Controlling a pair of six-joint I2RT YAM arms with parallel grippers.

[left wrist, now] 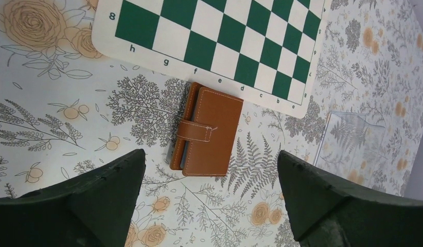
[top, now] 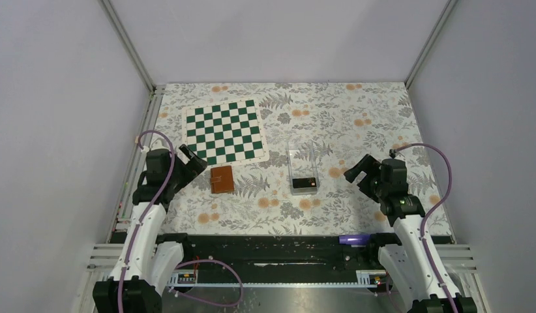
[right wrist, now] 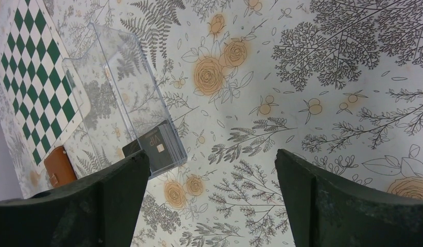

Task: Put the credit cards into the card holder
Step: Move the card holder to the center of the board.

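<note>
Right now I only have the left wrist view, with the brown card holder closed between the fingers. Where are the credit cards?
Observer: The credit cards sit stacked inside the clear box, at its near end as the top view shows it.
Operator: Is the right arm holding any of them?
Observer: No. The right gripper is open and empty, off to the right of the box and not touching it.
Operator: Can you see a card face?
Observer: Yes. In the right wrist view, the uppermost one shows pale lettering and a small gold mark.
</note>
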